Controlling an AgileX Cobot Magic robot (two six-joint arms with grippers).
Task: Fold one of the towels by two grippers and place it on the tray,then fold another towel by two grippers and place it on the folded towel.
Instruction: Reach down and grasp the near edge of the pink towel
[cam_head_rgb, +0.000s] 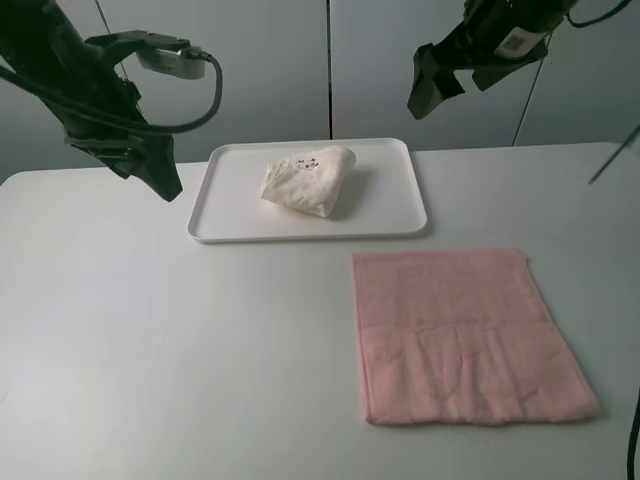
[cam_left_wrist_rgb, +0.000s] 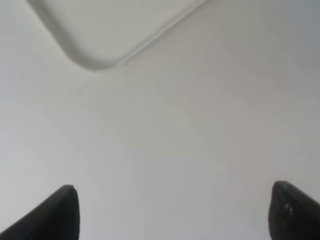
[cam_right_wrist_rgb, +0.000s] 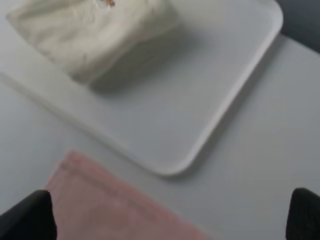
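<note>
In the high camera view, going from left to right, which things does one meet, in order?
Black pronged left gripper → cream folded terry towel → pale pink terry towel. Left out, as they overlap: white plastic tray, right gripper.

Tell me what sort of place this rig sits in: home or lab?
Probably a lab test bench, not a home: a plain white table, pale wall panels behind, and only a white tray holding a folded cream towel, with a pink towel lying flat.
</note>
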